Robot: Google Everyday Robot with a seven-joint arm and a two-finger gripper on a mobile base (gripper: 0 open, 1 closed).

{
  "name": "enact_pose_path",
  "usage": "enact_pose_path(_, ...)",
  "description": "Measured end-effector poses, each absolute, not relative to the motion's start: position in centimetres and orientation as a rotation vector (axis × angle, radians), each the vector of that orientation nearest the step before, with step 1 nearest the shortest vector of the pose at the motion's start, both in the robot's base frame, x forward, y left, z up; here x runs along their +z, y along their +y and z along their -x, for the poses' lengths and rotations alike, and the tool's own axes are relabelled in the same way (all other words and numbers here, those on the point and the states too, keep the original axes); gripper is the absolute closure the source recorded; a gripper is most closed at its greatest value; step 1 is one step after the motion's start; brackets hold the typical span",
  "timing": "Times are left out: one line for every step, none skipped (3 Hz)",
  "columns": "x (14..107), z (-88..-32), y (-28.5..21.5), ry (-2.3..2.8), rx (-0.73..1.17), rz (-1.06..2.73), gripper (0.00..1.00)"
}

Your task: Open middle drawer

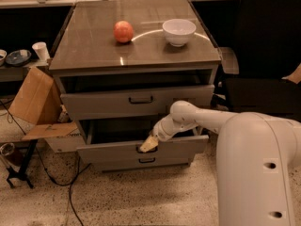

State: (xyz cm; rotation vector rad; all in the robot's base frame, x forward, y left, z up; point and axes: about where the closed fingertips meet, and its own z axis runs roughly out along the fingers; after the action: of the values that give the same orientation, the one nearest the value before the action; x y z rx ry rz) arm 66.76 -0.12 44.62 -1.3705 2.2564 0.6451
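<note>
The grey three-drawer cabinet stands in the middle of the camera view. Its middle drawer (117, 150) is pulled out partway, with a dark gap above its flat front. My gripper (149, 144) is at the drawer's small black bar handle (146, 149), at the centre of the front, and covers most of it. My white arm (202, 119) reaches in from the right. The top drawer (103, 103) is also slightly out. The bottom drawer (146, 162) sits slightly out, just below.
On the cabinet top (89, 36) lie a red apple (123, 31) and a white bowl (178, 31). A cardboard box (33, 102) and cables are at the left on the floor. A black chair (268, 55) stands at the right.
</note>
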Motion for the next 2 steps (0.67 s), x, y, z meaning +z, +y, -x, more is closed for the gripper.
enact_pose_path(43.9, -65.3, -1.0, 2.284, 0.66, 1.371, 0.09)
enact_pose_path(43.5, -64.0, -1.9, 2.314, 0.657, 1.371, 0.0)
